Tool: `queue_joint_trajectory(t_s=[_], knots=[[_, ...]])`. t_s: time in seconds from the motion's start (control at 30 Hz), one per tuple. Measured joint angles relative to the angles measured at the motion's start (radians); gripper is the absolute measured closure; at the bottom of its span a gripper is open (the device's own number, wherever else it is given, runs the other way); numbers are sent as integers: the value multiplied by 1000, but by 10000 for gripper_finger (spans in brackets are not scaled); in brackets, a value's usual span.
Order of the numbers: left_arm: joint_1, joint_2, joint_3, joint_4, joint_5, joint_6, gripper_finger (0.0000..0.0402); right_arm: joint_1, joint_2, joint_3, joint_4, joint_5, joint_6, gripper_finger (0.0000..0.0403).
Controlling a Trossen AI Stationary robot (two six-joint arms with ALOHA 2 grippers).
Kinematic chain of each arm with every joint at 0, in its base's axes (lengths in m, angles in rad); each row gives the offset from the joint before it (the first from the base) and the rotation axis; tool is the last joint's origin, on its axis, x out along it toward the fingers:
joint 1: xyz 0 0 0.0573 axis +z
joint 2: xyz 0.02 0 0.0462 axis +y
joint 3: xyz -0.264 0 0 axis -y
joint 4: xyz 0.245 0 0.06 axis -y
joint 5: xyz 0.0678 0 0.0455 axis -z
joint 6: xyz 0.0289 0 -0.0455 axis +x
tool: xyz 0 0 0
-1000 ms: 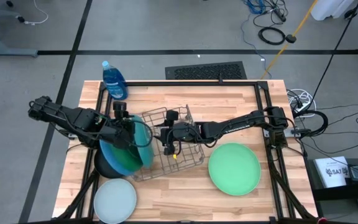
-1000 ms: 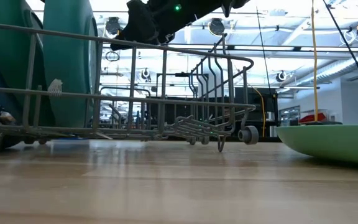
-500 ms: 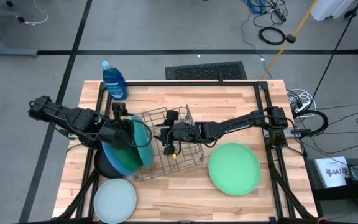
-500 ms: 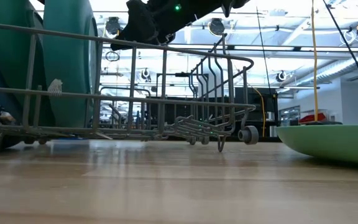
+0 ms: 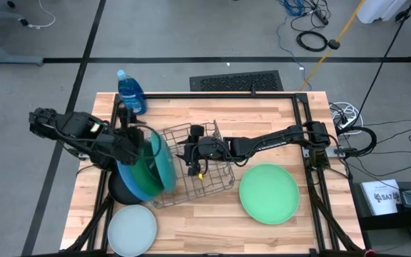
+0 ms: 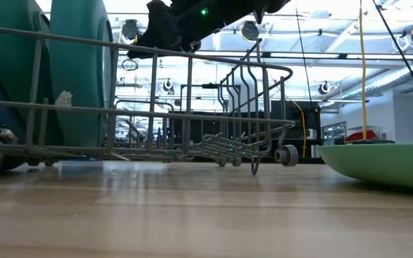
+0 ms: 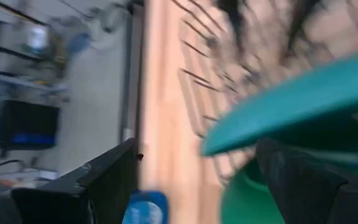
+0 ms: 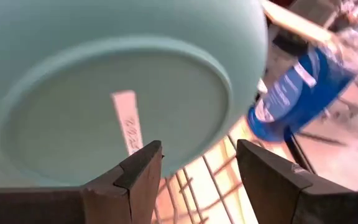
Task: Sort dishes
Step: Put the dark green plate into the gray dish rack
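A dark green plate (image 5: 159,160) and a large blue plate (image 5: 135,182) stand on edge at the left end of the grey wire rack (image 5: 205,178). My left gripper (image 5: 134,139) hangs open just left of them, clear of the green plate's rim (image 7: 291,106). My right gripper (image 5: 190,151) is part open above the middle of the rack, facing the green plate's underside (image 8: 123,81). A black plate (image 5: 118,191), a pale plate (image 5: 132,230) and a light green plate (image 5: 268,193) lie flat on the table. My right gripper stands over the inside of the rack, coming in from the table's right. Whether its fingers (image 8: 138,180) touch the wire, I cannot tell.
A blue soap bottle (image 5: 130,93) stands at the far left corner, close behind my left arm. The black frame (image 5: 212,95) runs along the table's edges. Bare wood lies in the middle of the near edge (image 5: 198,228).
My left gripper has come off the dark green plate's rim and drawn back upward and toward the table's left edge. The plate stays standing in the rack beside the blue one.
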Motion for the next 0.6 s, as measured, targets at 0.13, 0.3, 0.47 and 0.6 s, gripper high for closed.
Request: queue_joint_trajectory(t_s=[0.13, 0.3, 0.47, 0.6], knots=[[0, -4, 68, 16, -139, 39, 77, 2, 0, 0, 76, -26, -68, 202], [0, -6, 121, 82, -278, 51, 77, -7, 0, 0, 176, -97, -106, 202], [0, -9, 126, 127, -290, 71, 77, -21, 24, 0, 197, -97, -93, 202], [0, -5, 126, 131, -290, 68, 77, -22, 66, 7, 225, -111, -88, 202]])
